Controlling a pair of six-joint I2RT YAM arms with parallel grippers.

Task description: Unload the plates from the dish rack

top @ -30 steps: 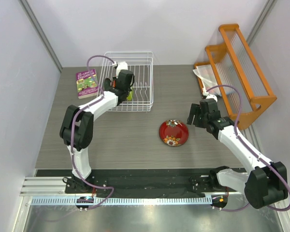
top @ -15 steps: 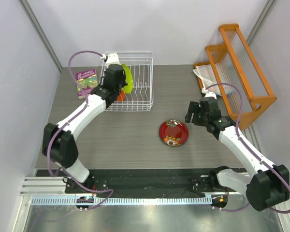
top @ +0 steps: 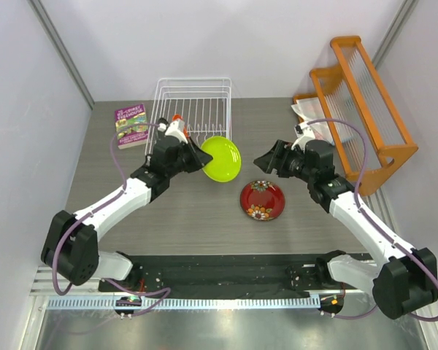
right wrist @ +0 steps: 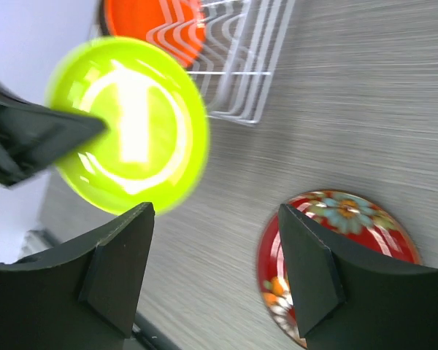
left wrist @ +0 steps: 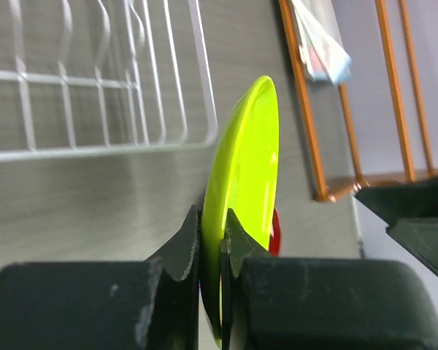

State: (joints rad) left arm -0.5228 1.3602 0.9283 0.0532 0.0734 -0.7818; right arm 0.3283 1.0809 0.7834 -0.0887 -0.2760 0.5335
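Tools are facing each other: the left tool [top: 200,155] is pinching the lime green plate [top: 221,159] by its rim, its face toward the wide-open, empty right tool [top: 265,163] hovering near its right.

Lime plate [top: 221,159] aloft; red floral plate [top: 262,200] flat; orange plate [right wrist: 150,22] in rack [top: 194,109].

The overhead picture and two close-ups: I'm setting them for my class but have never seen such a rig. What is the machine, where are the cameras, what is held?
Two white robot arms stand at a grey table. One camera looks down from above; one rides each wrist. The left gripper pinches a round lime green plate by its edge, outside the white wire dish rack, where an orange plate stands. The right gripper is open, empty. A dark red floral plate lies on the table.
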